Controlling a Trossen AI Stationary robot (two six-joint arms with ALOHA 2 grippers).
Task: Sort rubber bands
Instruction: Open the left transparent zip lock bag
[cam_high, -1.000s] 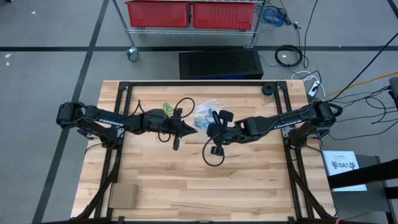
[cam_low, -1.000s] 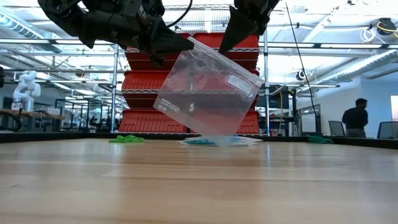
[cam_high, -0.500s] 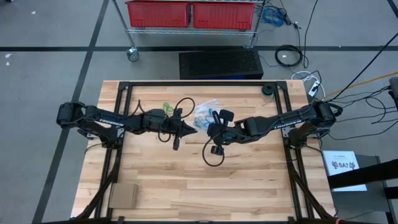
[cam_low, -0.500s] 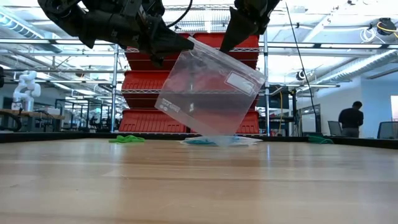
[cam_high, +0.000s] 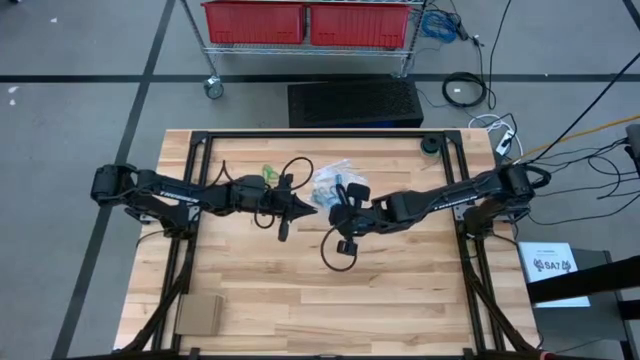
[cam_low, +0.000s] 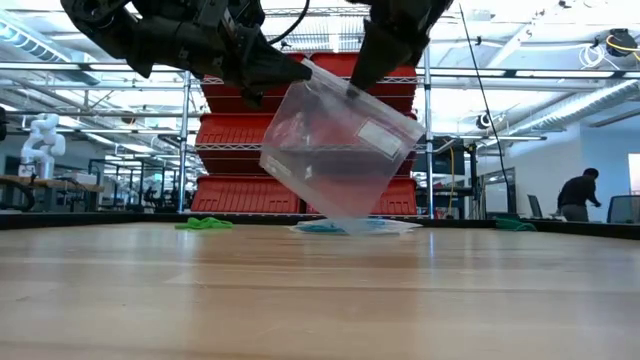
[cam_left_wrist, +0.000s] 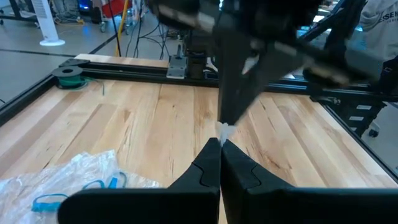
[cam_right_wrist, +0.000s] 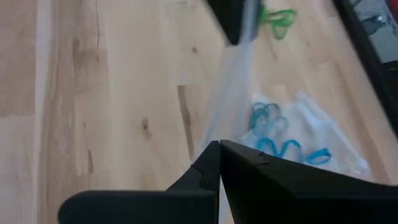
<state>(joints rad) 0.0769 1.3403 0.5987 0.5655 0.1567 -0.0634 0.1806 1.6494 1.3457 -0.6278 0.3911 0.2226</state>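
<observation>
Both pincers are clamped shut on the same clear plastic bag (cam_low: 335, 150), holding it in the air between them above the wooden table (cam_high: 300, 300). The left gripper (cam_high: 312, 207) has its two fingers pressed flat together on one upper corner of the bag; in the left wrist view the fingers (cam_left_wrist: 219, 163) meet in a closed point with a sliver of clear plastic pinched at the tip. The right gripper (cam_high: 337, 206) faces it from the other side, very near tip to tip, and its fingers (cam_right_wrist: 219, 163) are likewise closed — the bag's edge runs away from their tip as a pale translucent strip. In the low view the bag hangs tilted below the two grippers, its lower corner just above the table.

The rubber bands lie on the table, none in either pincer. A blue cluster (cam_right_wrist: 283, 146) sits on a second clear bag (cam_high: 330, 180) lying flat just beyond the two gripper tips, toward the far edge of the table. A green cluster (cam_high: 268, 172) lies beside the left gripper's wrist — farther back, apart from the flat bag. A tan flat piece (cam_high: 200, 314) lies well away from both grippers, by the table's near left corner. A person (cam_low: 580, 192) shows far off in the room.
</observation>
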